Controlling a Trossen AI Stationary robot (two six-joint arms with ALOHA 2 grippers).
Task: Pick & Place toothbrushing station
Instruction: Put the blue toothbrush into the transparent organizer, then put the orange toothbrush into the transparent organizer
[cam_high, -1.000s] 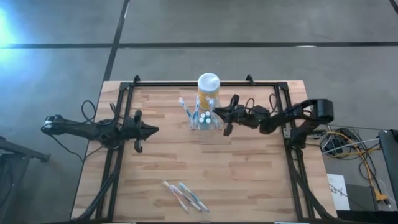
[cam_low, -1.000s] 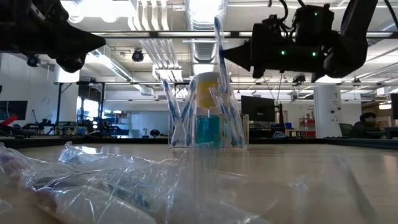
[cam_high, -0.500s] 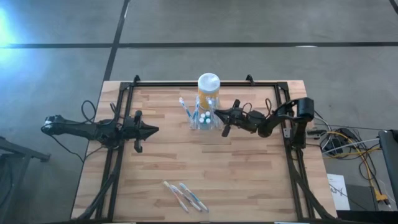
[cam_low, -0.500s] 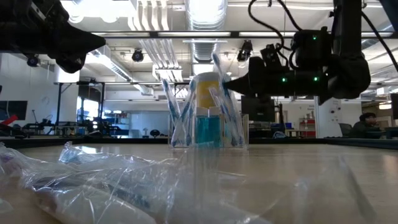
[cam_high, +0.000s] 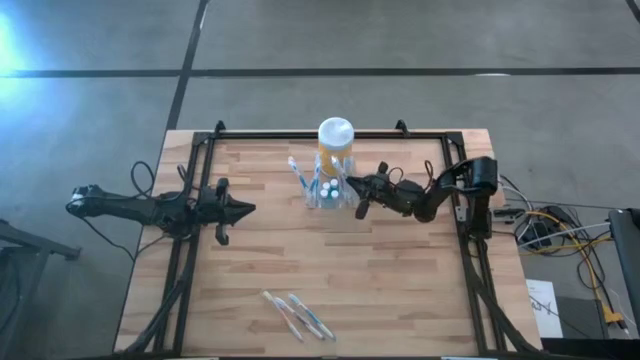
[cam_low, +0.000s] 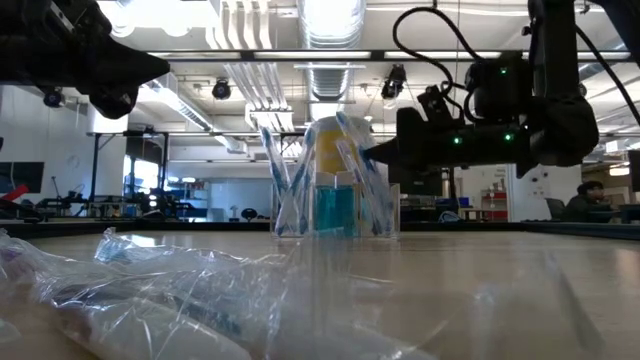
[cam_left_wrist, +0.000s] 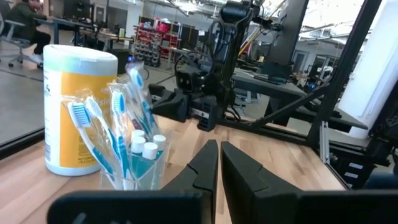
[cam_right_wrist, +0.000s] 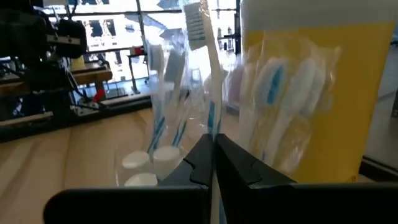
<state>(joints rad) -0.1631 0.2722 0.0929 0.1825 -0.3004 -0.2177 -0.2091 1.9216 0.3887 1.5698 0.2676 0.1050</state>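
The station (cam_high: 328, 192) stands near the surface's (cam_high: 330, 290) far edge, beside a yellow jar (cam_high: 335, 142). The right end effector (cam_high: 352, 187), fingers together, pinches a toothbrush (cam_right_wrist: 208, 93) there. The left end effector (cam_high: 248, 209) waits closed, empty.

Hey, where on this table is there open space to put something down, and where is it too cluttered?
The widest bare wood lies mid-table, between the toothbrushing station and the wrapped toothbrushes near the front edge. The front right corner is free too. It is crowded at the back centre: the yellow jar, the station, and the right pincer, shut, right beside it.
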